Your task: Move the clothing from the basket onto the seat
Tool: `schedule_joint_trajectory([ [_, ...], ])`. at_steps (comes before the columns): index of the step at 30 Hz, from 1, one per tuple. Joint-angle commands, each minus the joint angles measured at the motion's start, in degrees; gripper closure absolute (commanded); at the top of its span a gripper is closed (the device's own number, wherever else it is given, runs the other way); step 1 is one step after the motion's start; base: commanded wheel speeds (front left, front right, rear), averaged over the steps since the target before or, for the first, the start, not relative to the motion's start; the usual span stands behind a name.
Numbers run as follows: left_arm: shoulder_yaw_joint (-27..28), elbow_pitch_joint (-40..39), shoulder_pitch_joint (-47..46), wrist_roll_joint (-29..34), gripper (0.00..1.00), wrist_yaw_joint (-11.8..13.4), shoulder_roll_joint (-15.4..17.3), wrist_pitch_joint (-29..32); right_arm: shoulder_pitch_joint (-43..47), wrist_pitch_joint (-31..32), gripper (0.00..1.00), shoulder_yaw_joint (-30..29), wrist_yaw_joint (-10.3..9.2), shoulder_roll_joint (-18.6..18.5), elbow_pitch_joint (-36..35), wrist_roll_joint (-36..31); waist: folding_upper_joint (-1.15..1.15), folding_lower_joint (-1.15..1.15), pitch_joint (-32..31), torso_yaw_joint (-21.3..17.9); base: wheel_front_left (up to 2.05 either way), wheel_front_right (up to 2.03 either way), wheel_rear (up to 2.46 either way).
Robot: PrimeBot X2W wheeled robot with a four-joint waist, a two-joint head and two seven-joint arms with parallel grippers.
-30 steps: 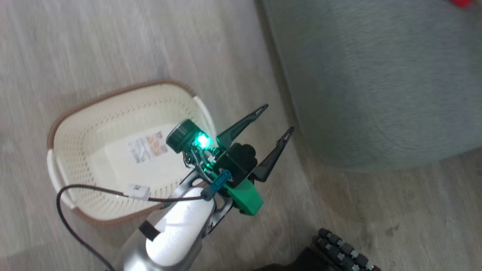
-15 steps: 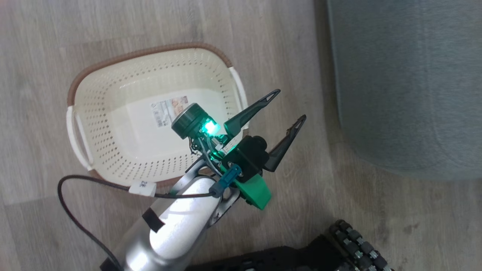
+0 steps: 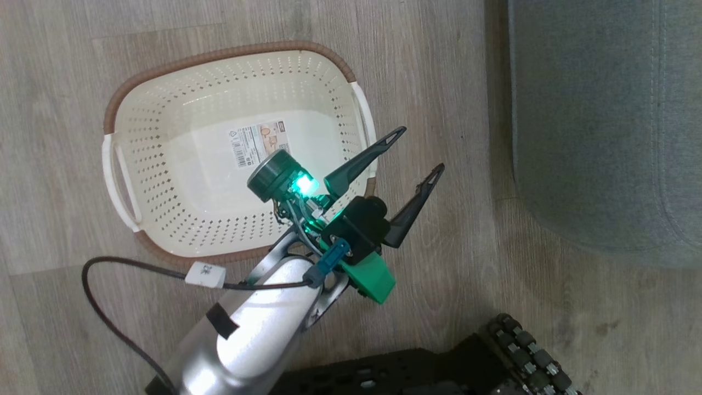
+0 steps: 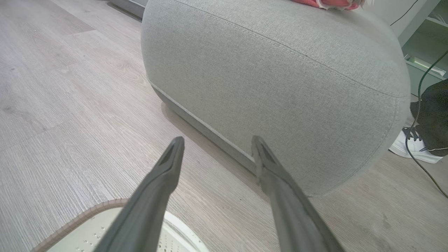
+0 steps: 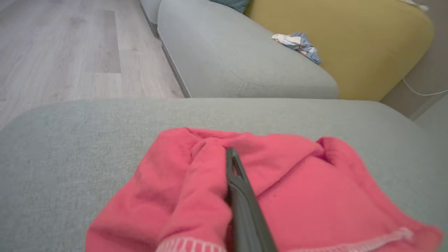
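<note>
Fingers (image 3: 362, 162) of the left gripper (image 3: 422, 148) stand wide apart and empty, hovering above the floor (image 3: 439, 66) between the basket (image 3: 164, 181) and the seat (image 3: 592, 137), just past the basket's near handle. On the other arm, the right gripper (image 5: 232, 154) has its fingers pressed together, low over red clothing (image 5: 297, 182) that lies spread on top of the seat. A fold of the fabric rises along the fingers, but whether it is pinched between them cannot be told.

Over the last second the head camera has swung and steadied. The basket, blurred and half hidden behind the left wrist a moment ago, now sits sharp and almost whole in the head view. The scrap of red seen at the seat's far corner has passed out of that view as the camera turned, not because the things themselves moved. The left fingers have held the same open spread throughout.

The clearer look matters: the basket's inside shows nothing but a paper label (image 3: 258, 144) on its bottom. With red clothing already on the seat, the job appears all but finished. Any fabric the right fingers may hold would only need letting go.
</note>
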Motion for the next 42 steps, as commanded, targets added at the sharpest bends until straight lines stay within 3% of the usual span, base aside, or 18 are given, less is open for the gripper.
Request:
schedule_joint_trajectory([
  [1,0.96,-1.70,1.18,0.52,0.00,0.35,-0.07,-0.29,1.61,0.59,1.00,2.20,-0.01,-0.88,0.58,1.78,0.00,0.00,0.00,-0.15,0.00,0.00,0.00],
  [6,1.12,-1.38,0.97,0.44,0.00,0.26,-0.09,-0.29,1.21,0.97,1.00,5.51,-0.01,-0.81,2.19,4.31,0.00,0.00,-0.26,-0.52,0.00,0.00,0.00],
  [7,1.21,-1.29,0.92,0.39,0.00,0.25,-0.10,-0.29,1.09,0.98,0.90,6.04,-0.01,-0.91,2.62,4.88,0.00,0.00,-0.44,-0.63,0.00,0.00,0.00],
  [8,1.29,-1.20,0.88,0.35,0.00,0.24,-0.10,-0.29,1.01,0.96,0.55,6.60,-0.01,-0.98,2.97,5.37,0.00,0.00,-0.65,-0.73,0.00,0.00,0.00],
  [9,1.39,-1.12,0.87,0.29,0.00,0.25,-0.11,-0.29,0.95,0.94,0.04,7.16,-0.01,-1.08,3.31,5.79,0.00,0.00,-0.91,-0.85,0.00,0.00,0.00],
  [10,1.45,-1.07,0.88,0.22,0.00,0.24,-0.11,-0.29,0.92,0.95,0.00,7.72,-0.01,-1.16,3.63,6.14,0.00,0.00,-1.19,-0.96,0.00,0.00,0.00],
  [18,0.64,-1.18,1.46,-1.32,0.00,-0.14,-0.18,-0.29,2.78,3.23,0.00,15.16,-0.01,-1.88,4.81,6.26,0.00,0.00,-5.51,-1.88,0.00,0.00,0.00],
  [26,0.55,-2.33,3.66,-5.22,0.00,1.38,-0.19,-0.29,6.21,6.34,0.00,22.13,-0.01,-1.67,2.86,8.37,0.00,0.00,-12.08,-3.19,0.00,0.00,0.00],
  [37,2.62,-3.13,8.12,-7.09,0.00,1.54,-0.20,-0.29,13.31,4.92,0.00,33.46,-0.01,-1.50,-9.03,15.63,0.00,0.00,-22.65,-5.17,0.00,0.00,0.00],
  [42,3.53,-4.29,10.03,-7.48,0.00,2.00,-0.20,-0.29,16.25,0.21,0.00,33.37,-0.01,-5.39,-18.30,17.30,0.00,0.00,-27.06,-4.17,0.00,0.00,0.00],
])
